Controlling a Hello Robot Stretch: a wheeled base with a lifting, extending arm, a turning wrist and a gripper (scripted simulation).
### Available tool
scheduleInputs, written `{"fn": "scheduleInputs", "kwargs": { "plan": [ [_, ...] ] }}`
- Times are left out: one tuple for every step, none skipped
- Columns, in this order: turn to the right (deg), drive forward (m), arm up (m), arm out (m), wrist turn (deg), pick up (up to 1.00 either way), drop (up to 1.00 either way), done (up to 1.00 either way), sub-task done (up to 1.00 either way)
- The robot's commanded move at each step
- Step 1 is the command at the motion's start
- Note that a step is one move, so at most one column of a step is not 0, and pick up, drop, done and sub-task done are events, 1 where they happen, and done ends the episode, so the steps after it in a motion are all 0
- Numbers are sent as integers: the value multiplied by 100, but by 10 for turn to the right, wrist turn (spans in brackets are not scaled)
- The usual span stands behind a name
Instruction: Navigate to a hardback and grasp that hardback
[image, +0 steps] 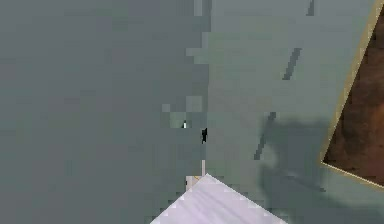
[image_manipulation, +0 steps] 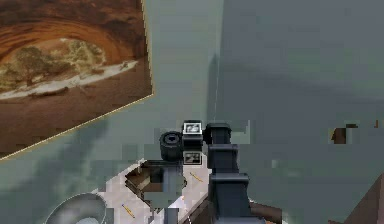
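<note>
In the arm side view the dark arm bar (image_manipulation: 228, 188) rises from the bottom edge to two small white marked squares (image_manipulation: 192, 129). Left of them sits my gripper (image_manipulation: 166, 150), its dark body above a pale tabletop (image_manipulation: 125, 185). Small dark and orange-marked shapes (image_manipulation: 150, 178) lie on that top right at the gripper's far end. I cannot tell whether it holds anything, nor whether it touches those shapes. None of them has a shape I can name as a hardback.
A large framed painting (image_manipulation: 65, 70) hangs on the grey wall above the tabletop, and its frame (image: 362, 110) reappears at the forward view's right. A pale tabletop corner (image: 215, 205) juts in at the bottom there. A grey round dish (image_manipulation: 75, 212) sits bottom left.
</note>
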Motion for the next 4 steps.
{"fn": "scheduleInputs", "kwargs": {
  "plan": [
    [0, 0, 0, 0, 450, 0, 0, 0, 0],
    [0, 0, 0, 0, 450, 0, 0, 0, 0],
    [0, 0, 0, 0, 450, 0, 0, 0, 0],
    [0, 0, 0, 0, 120, 0, 0, 0, 0]
  ]
}}
